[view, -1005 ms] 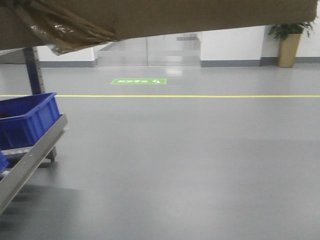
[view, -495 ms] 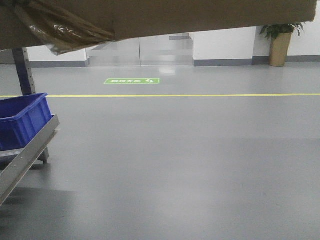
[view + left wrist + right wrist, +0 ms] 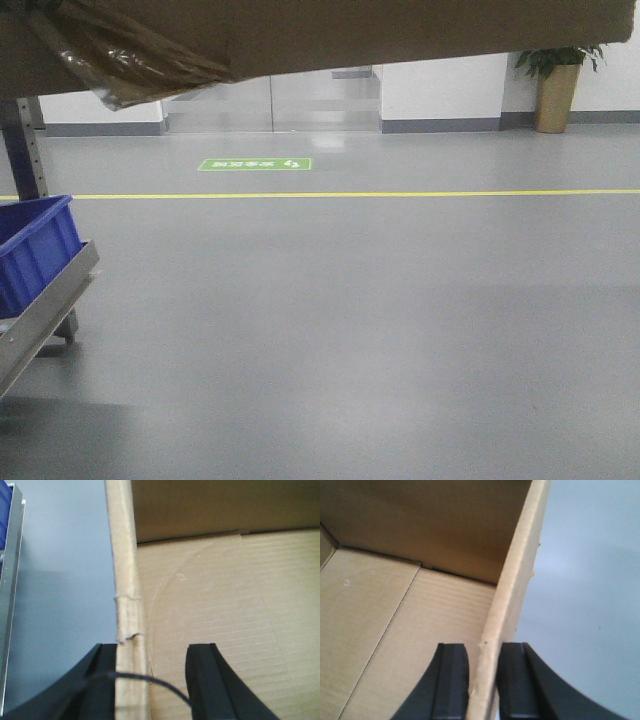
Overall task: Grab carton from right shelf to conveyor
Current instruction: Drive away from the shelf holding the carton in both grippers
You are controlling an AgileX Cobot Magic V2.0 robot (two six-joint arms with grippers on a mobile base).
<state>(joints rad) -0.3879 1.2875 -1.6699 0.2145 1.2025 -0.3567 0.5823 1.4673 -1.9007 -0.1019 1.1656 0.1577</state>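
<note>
Front view: bright, even indoor light, probably from ceiling fixtures out of frame. The floor (image 3: 380, 300) carries a pale glare patch below the washed-out glass doors (image 3: 270, 100), with a darker shadow band nearest the camera. The carton (image 3: 330, 30) underside is dim, its loose tape (image 3: 130, 60) glinting. Slightly soft overall.

Left wrist: left pincer (image 3: 152, 650) pure black, no detail, edges blurred from closeness. Cardboard just beyond its fingertips is sharp, corrugation readable; the carton wall farthest from the pincer sits in deep shade.

Right wrist: right pincer (image 3: 482, 647) equally underexposed and soft. Shadow fills the carton wall ahead of it. Floor outboard of it is flat, featureless, darkening toward the pincer.
</note>
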